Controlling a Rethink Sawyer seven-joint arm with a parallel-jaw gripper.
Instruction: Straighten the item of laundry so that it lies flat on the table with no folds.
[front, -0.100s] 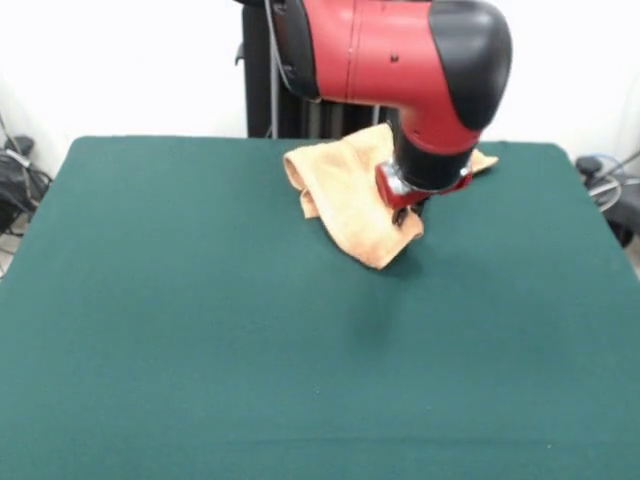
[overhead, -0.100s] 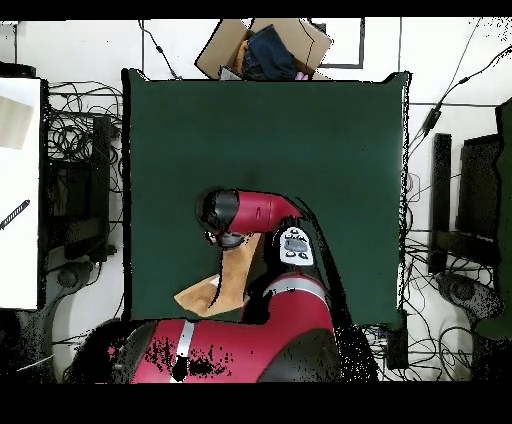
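Observation:
The peach-orange towel (front, -0.100s: 350, 190) lies bunched and folded on the green table (front, -0.100s: 200, 330), near its far edge and a little right of centre. One corner pokes out to the right behind the arm. My gripper (front, -0.100s: 405, 212) comes down from the red and black wrist onto the towel's right side, at the cloth, and the wrist hides most of it. In the overhead view the towel (overhead, -0.100s: 232, 282) shows as a tan strip running from under the arm's black end toward the table's bottom edge. The gripper itself is hidden under the arm there.
The red arm (overhead, -0.100s: 260, 215) reaches over the table's lower middle. Past the table's top edge sits a cardboard box (overhead, -0.100s: 265, 48) with dark cloth in it. A white surface (overhead, -0.100s: 20, 190) stands at the left, and cables and dark equipment flank both sides.

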